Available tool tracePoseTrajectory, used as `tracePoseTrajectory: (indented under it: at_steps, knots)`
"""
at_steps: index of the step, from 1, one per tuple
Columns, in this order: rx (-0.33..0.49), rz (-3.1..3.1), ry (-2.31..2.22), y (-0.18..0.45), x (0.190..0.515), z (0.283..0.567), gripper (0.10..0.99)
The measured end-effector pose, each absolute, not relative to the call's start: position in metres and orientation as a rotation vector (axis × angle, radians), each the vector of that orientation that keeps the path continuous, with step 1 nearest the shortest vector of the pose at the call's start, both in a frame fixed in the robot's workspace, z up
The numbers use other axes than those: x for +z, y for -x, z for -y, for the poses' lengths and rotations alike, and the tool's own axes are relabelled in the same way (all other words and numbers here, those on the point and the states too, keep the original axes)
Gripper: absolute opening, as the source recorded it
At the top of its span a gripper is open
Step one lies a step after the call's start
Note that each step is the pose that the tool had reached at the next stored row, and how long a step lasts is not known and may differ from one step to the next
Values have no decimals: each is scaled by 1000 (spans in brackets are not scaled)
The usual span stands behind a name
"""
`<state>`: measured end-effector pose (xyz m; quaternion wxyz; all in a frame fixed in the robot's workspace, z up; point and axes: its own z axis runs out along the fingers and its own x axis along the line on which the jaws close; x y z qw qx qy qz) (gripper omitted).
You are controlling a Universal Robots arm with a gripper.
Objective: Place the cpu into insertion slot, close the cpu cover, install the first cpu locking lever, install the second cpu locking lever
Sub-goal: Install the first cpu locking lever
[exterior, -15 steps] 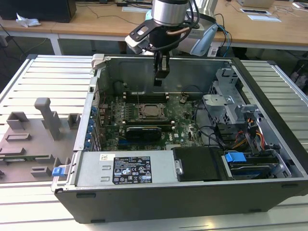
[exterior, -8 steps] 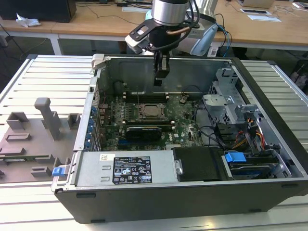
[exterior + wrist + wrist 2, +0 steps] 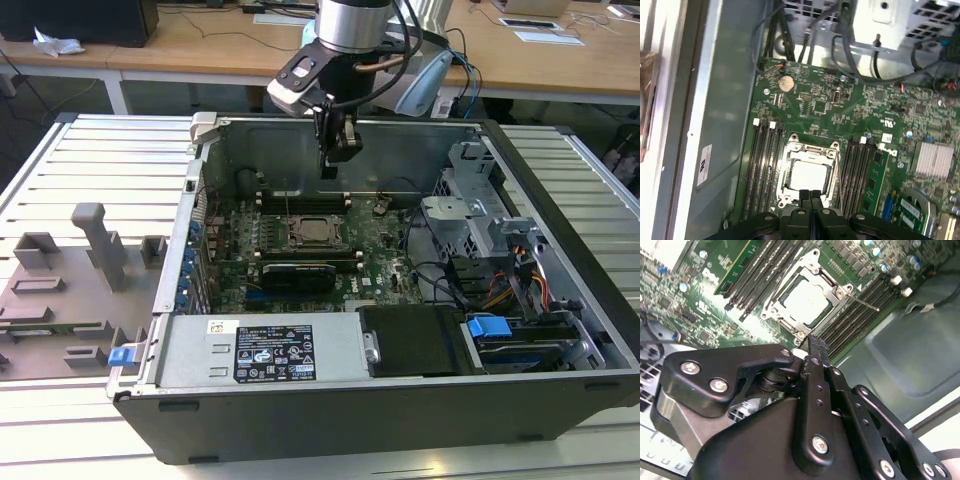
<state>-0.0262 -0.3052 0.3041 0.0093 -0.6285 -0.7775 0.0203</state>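
Open computer case [image 3: 400, 425]: wide room on all sides of gripper [image 3: 335, 168], walls well apart from it. Green motherboard [image 3: 815, 105] beneath. Gripper closed, tips together, raised over edge of cpu cover [image 3: 812, 148]. Cover down on insertion slot [image 3: 781, 176]; cpu [image 3: 807, 175] seated below, just past tips. Thin locking lever [image 3: 865, 302] angled off cover's edge.
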Motion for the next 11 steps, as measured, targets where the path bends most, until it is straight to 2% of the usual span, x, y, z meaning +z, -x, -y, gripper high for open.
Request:
tracePoseTrajectory:
  at_steps: [11]
  knots:
    - [67,2674,1624,26,304,305,106]
